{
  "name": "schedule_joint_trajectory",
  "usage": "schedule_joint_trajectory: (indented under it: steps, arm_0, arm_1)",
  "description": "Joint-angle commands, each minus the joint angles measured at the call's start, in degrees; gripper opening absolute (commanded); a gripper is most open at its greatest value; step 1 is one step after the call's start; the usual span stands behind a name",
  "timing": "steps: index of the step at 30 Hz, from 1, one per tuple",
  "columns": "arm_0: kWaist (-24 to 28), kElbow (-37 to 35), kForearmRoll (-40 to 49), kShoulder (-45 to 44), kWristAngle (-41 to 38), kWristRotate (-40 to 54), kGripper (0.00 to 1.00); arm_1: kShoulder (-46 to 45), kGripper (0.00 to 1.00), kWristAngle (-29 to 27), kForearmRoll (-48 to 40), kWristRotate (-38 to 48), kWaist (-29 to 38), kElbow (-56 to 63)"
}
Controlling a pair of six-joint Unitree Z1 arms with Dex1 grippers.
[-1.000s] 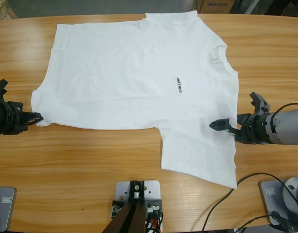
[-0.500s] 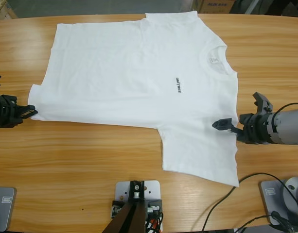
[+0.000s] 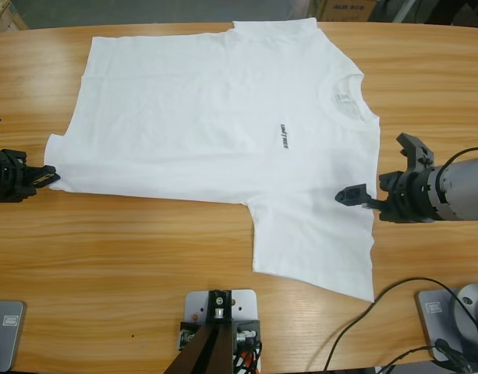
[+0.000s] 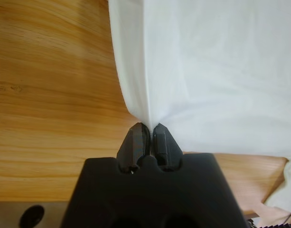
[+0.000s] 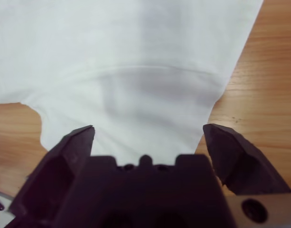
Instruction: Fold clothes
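Note:
A white T-shirt (image 3: 215,117) lies spread flat across the wooden table (image 3: 129,265), its collar (image 3: 344,97) to the right and small dark lettering (image 3: 282,139) on the chest. At the table's left edge my left gripper (image 3: 50,178) is shut on the shirt's hem corner; the left wrist view shows the cloth (image 4: 207,71) pinched between its jaws (image 4: 149,129). On the right, my right gripper (image 3: 377,170) stands open at the shoulder edge, beside the near sleeve (image 3: 316,241). In the right wrist view its jaws (image 5: 148,130) straddle the fabric (image 5: 136,57) without closing on it.
Bare wood runs along the table's near side. A black cable (image 3: 394,292) loops on the table at the bottom right. Cardboard boxes (image 3: 344,8) sit beyond the far edge.
My left gripper has drawn the hem corner left and slightly up, pulling that edge straighter. The near sleeve has slid a little left. My right gripper has shifted slightly up, still open.

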Motion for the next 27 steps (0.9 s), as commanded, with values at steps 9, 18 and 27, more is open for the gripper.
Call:
schedule_joint_trajectory:
  steps: [9,18,27]
  arm_0:
    - [0.5,-0.2,0.2,1.2,-0.7,0.7,0.000]
    - [0.5,-0.2,0.2,1.2,-0.7,0.8,0.000]
    - [0.5,-0.2,0.3,1.2,-0.7,0.9,0.000]
  arm_1:
    - [2.4,0.936,0.0,-3.4,5.9,3.0,5.9]
    - [4.1,0.936,1.0,-9.2,6.7,3.1,9.1]
    - [5.6,0.770,2.1,-11.5,6.6,3.1,9.4]
